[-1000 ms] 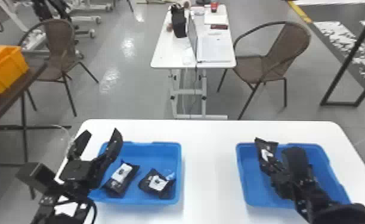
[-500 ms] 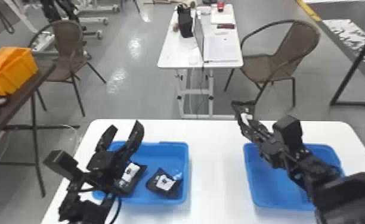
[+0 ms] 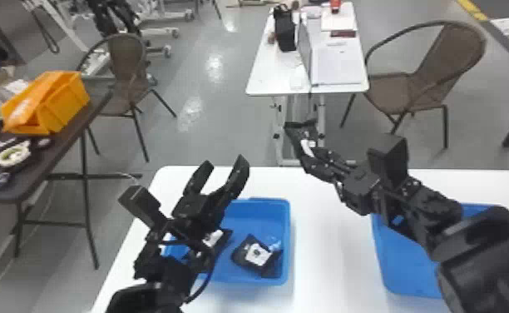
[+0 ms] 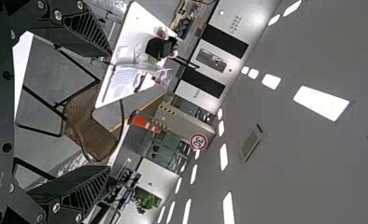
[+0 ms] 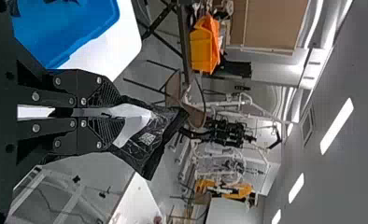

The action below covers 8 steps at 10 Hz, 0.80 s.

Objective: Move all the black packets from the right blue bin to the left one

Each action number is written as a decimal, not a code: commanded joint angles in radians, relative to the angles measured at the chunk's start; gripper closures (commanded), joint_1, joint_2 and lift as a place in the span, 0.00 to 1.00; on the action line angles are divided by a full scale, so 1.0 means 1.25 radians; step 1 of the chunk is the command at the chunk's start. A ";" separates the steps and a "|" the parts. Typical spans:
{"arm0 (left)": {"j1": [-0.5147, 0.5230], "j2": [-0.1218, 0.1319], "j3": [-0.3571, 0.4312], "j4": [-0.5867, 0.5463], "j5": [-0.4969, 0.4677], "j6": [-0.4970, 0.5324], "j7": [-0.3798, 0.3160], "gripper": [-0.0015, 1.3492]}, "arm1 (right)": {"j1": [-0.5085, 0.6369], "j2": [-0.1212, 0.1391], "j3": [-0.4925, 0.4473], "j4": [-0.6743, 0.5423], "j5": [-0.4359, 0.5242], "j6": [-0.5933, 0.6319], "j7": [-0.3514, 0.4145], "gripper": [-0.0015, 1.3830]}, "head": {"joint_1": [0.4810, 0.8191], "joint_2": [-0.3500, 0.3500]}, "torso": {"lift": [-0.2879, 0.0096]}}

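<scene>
One black packet (image 3: 300,135) is clamped in our right hand (image 5: 112,112), the fingers closed on one end so that the rest juts out past the tips. We judge that grip a sensible one: with most of the packet free, the left hand should have room to take hold of it. The hand is held high, between the two bins and out toward the far side of the surface (image 3: 332,237), which we take to be for passing the packet to the left hand.

Our left hand (image 3: 225,163) is open with nothing in it, raised over the left part of the left bin (image 3: 268,212). It seems to be waiting, and we would bring the right hand to it, since a packet held out there could be taken by its fingers.

Inside the left bin lie two packets. The first packet (image 3: 255,253) rests toward the right wall with its white label up; the second packet (image 3: 217,238) sits beside it, partly behind the left arm. The next move calls for bringing the held one to the left hand's open fingers for a handover.

As for the right bin (image 3: 407,262), bare blue floor shows, but our right arm covers much of it, so we cannot tell whether more packets remain.
</scene>
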 commanded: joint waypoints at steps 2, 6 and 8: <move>-0.016 -0.003 -0.014 -0.003 -0.004 0.022 0.000 0.11 | -0.069 -0.010 0.098 0.064 -0.070 -0.017 0.020 0.78 | 0.63 0.81 | 0.97; -0.073 0.012 -0.059 -0.003 0.011 0.094 -0.010 0.10 | -0.144 -0.022 0.182 0.126 -0.123 -0.044 0.034 0.78 | 0.63 0.82 | 0.97; -0.084 0.015 -0.067 -0.003 0.017 0.136 -0.011 0.10 | -0.166 -0.021 0.211 0.144 -0.142 -0.054 0.032 0.78 | 0.63 0.81 | 0.97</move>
